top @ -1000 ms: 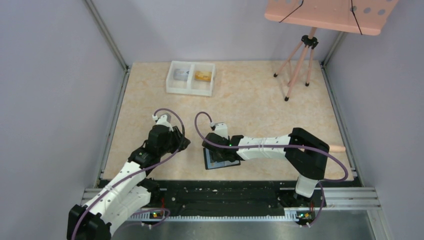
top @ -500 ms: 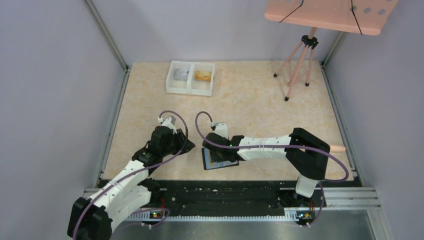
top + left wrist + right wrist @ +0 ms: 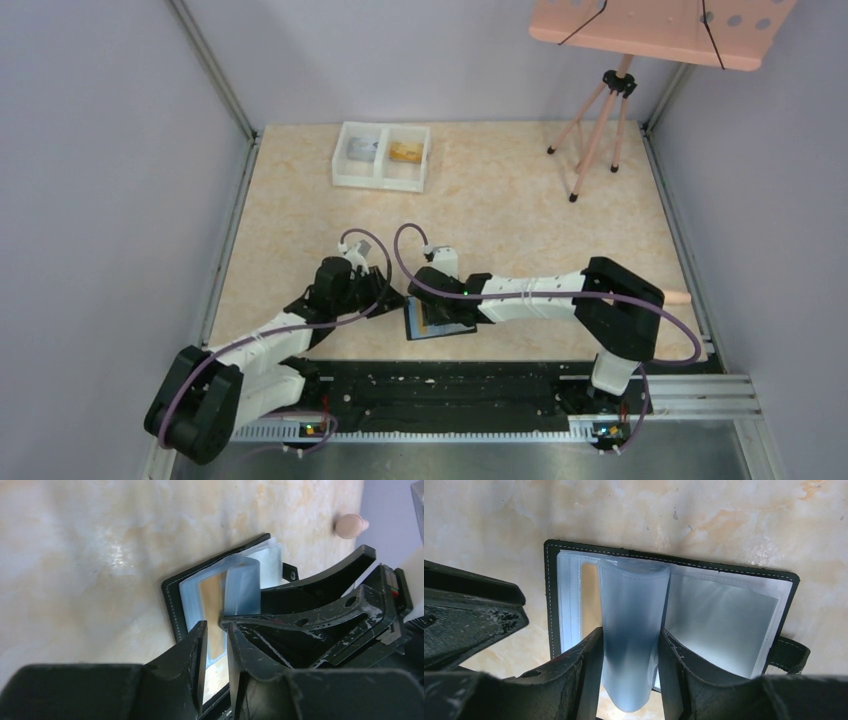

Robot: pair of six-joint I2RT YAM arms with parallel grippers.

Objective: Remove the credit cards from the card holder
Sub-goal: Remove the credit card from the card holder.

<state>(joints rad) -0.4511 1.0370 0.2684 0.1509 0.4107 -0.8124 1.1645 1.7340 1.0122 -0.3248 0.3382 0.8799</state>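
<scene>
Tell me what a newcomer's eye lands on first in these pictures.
Both hands crowd one spot near the table's front edge. The right hand holds a curled clear sleeve of the open card holder between its fingers. The left hand hovers, slightly open, just left of an orange-gold card in its pocket. Far behind them sit a white tray and, off to the right, a pink stand.

I see the black card holder (image 3: pixel 719 620) lying open on the desk, near centre, clear sleeves bowed upward; an orange-gold credit card (image 3: pixel 590 592) sits in its left page.
</scene>
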